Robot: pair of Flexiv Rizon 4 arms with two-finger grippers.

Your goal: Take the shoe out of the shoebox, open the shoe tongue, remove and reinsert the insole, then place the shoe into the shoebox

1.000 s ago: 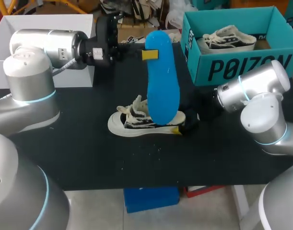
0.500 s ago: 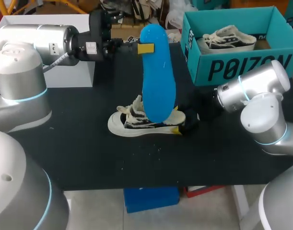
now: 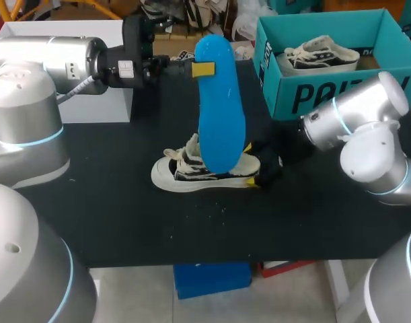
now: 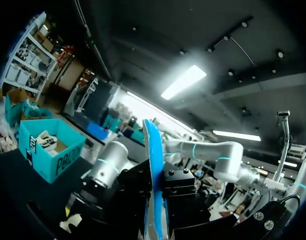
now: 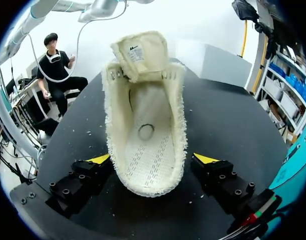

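Two pincers: left pincer (image 3: 204, 68) clamped on insole (image 3: 220, 128), right pincer (image 5: 151, 160) apart astride shoe (image 5: 145, 130).

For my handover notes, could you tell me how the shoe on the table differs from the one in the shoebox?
The table shoe stands on the black tabletop, the boxed shoe inside the teal shoebox. The table shoe sits between the right gripper's fingers; no gripper is near the boxed shoe. Both are pale sneakers.

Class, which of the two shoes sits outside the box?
The shoe on the black table, between the open fingers of the right gripper; the other shoe lies in the teal box.
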